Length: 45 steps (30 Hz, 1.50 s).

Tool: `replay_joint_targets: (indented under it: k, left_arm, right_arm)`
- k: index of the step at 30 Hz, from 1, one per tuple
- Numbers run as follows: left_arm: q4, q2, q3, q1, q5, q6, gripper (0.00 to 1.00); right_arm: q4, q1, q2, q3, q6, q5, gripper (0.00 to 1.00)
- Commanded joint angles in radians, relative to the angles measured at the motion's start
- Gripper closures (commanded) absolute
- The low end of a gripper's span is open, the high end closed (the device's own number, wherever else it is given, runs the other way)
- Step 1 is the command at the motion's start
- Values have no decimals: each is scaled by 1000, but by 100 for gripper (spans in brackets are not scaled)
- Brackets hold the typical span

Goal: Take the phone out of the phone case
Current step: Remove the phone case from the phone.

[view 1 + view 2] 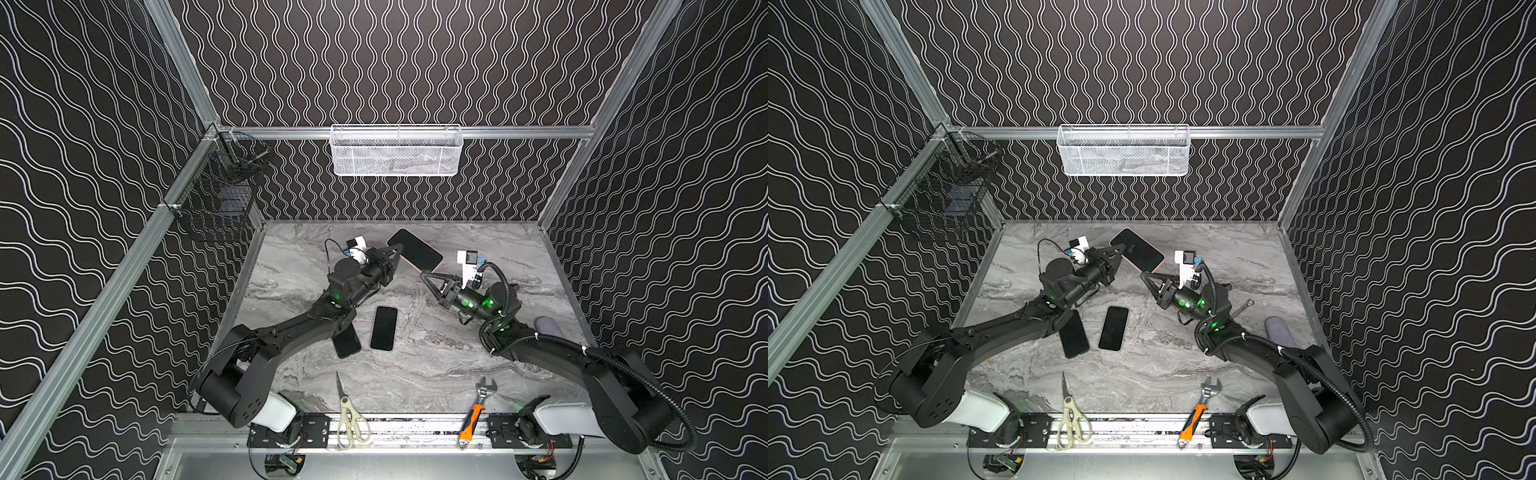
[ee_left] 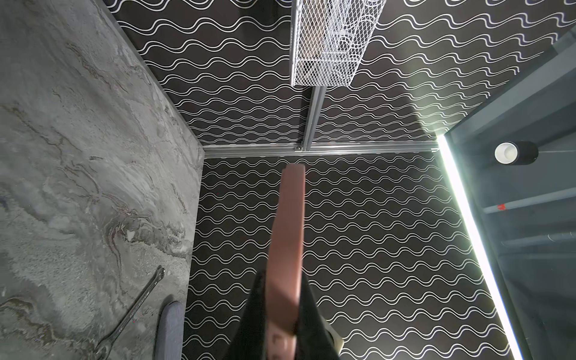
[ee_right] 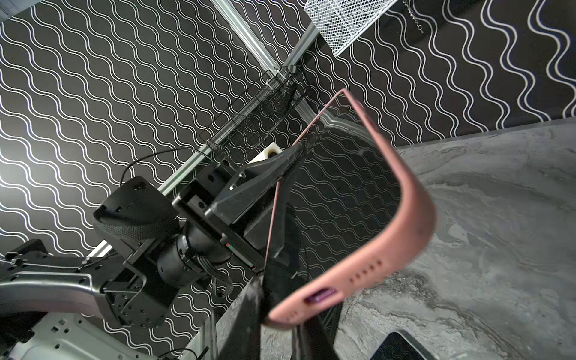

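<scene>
Two grippers at phone (image 1: 415, 249), in pink case (image 3: 405, 224), raised above desk (image 1: 457, 365) near back edge. Left gripper (image 1: 397, 248) clenched on case's long side. Right gripper (image 1: 424, 274) straddles port-end corner, grip unclear; long axis points at it.

I'm driving a robot test cell here: lab rig, not a home or shop. Alu-profile frame (image 1: 519, 132) boxes in a small marble-look table (image 1: 436, 374); walls (image 1: 395, 62) are black sheet w/ white wavy lines. L arm (image 1: 291, 332) and R arm (image 1: 561, 353) are bolted to a front rail (image 1: 415, 428), each w/ a wrist cam. Mesh baskets hang off the frame: white basket (image 1: 397, 156) at back, black basket (image 1: 216, 208) on the left side. LED strip (image 2: 472, 233) lights one edge. Scissors (image 1: 349, 415) and wrench (image 1: 478, 411) lie at the front.
</scene>
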<state>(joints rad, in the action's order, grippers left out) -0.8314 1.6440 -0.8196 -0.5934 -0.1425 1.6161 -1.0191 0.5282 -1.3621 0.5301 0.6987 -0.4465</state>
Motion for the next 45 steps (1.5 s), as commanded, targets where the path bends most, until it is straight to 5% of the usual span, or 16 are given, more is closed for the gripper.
replay_joint_targets:
  k: [1, 25, 40, 45]
  left_arm:
    - [-210, -30, -29, -14, -83, 76, 100]
    - [-208, -24, -39, -22, -87, 69, 100]
    - [-208, 37, -31, 9, -174, -24, 100]
    - [-179, 20, -16, 61, -236, -99, 100]
  right_arm:
    - [235, 1, -15, -18, -94, 119, 83]
    - [274, 42, 13, -59, -140, 243, 78]
    - [437, -10, 100, -12, -159, 88, 73]
    - [540, -77, 136, 20, -197, -40, 56]
